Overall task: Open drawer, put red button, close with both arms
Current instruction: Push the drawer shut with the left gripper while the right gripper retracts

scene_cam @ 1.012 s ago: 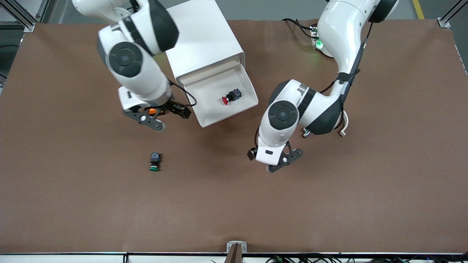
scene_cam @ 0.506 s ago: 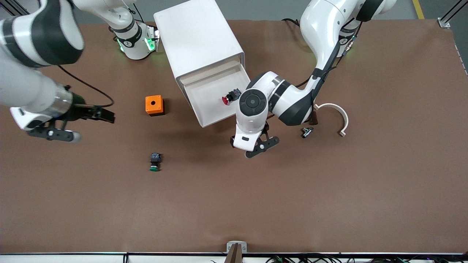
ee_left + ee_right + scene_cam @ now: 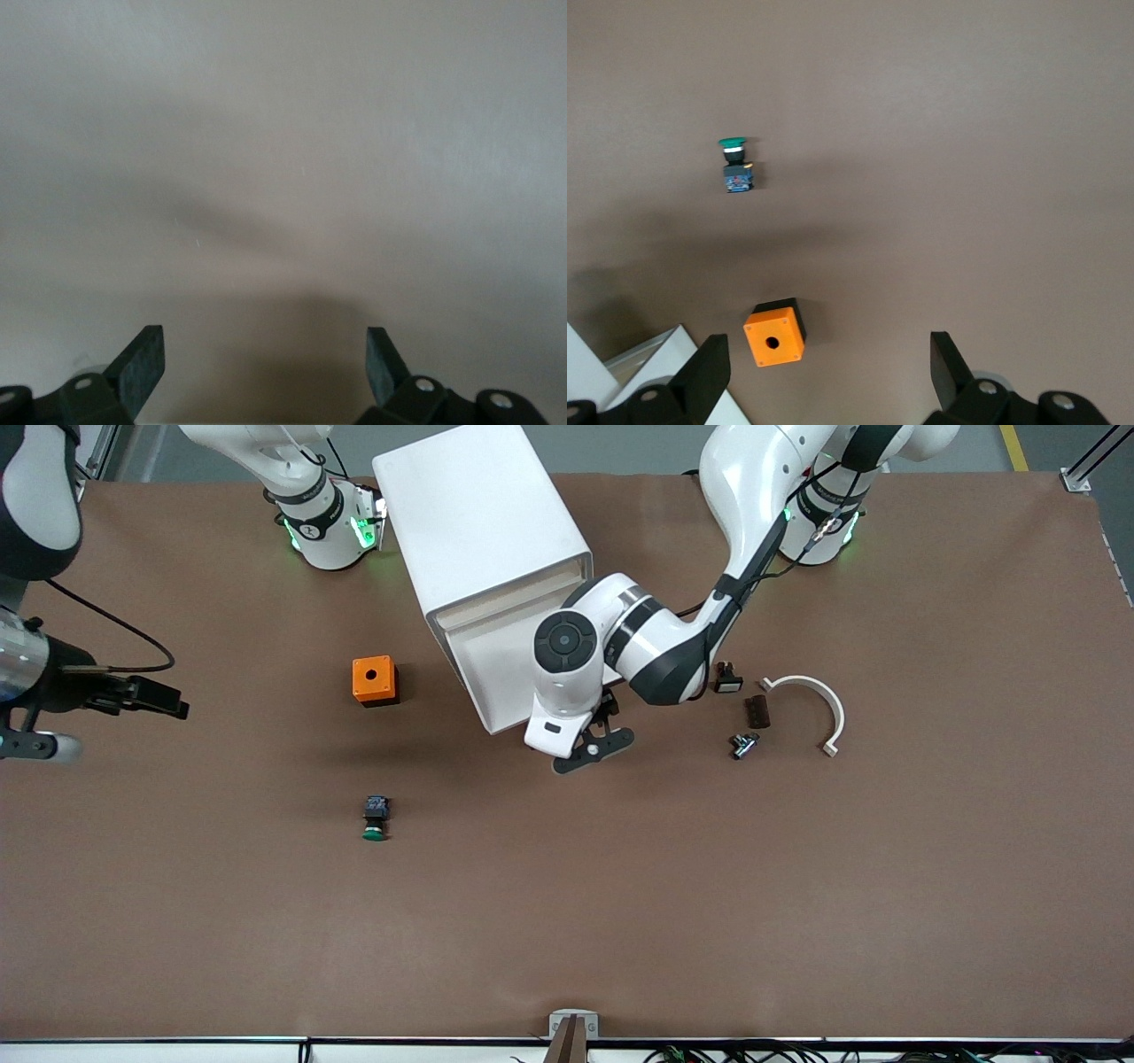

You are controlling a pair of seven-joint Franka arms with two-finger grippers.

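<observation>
Left gripper [image 3: 592, 749] at the drawer [image 3: 496, 673] front

Its jaws are released (nothing held); the right gripper [image 3: 97, 713], also released, hangs over the worktop's [image 3: 567, 921] edge at the right arm's end.

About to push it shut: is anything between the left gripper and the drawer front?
Nothing visible does. The open left gripper hangs close to the front of the drawer, only pale surface in its wrist view. The right gripper waits, open, over the right arm's end of the table.
</observation>
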